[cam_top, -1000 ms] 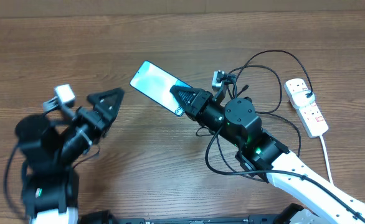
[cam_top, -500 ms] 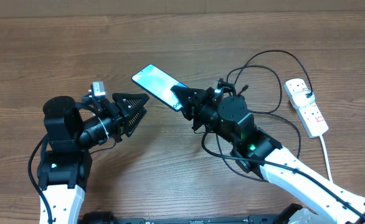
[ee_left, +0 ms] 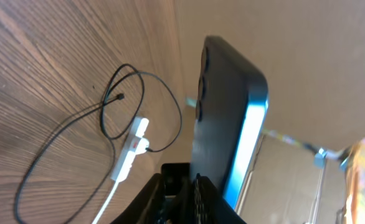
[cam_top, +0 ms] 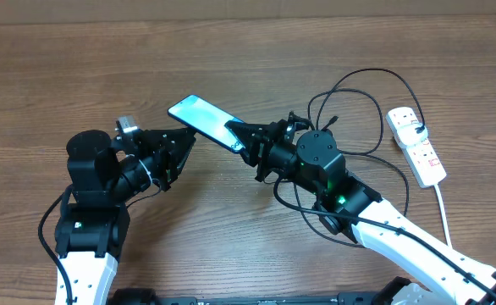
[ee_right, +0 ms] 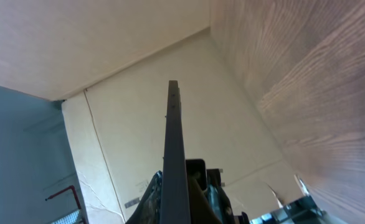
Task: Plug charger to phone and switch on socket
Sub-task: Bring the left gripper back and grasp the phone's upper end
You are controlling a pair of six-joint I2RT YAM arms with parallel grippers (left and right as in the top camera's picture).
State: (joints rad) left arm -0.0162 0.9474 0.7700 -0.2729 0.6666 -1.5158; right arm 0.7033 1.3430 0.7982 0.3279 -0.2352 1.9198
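Cyan screen up, the phone [cam_top: 199, 117] sits a little left of the middle of the overhead picture, lying slantwise from upper left to lower right, and the wrist views show it raised off the wood, not lying on it. Its lower-right end is pinched in the right gripper [cam_top: 238, 140], whose fingers are clamped tight on it; that arm's own camera sees the handset edge-on as a thin dark blade rising from between the fingers. Just below the phone's long edge, toward the left of the frame, the left gripper [cam_top: 183, 142] has its tips right up against the handset. From its wrist camera I can see the dark back with the camera lenses and a strip of blue along one side, standing directly over the fingers, which look drawn close together, but I cannot tell whether they have actually caught the phone or are only beside it. Well apart from all this, the charger [cam_top: 369, 71] trails in loose black loops over the right part of the frame, some of it passing under the right arm, its free tip lying on the wood. Farther right lies the socket [cam_top: 417, 146], white and slanted, with a dark plug head in one outlet and its white cord running toward the lower edge of the wooden table [cam_top: 79, 68].
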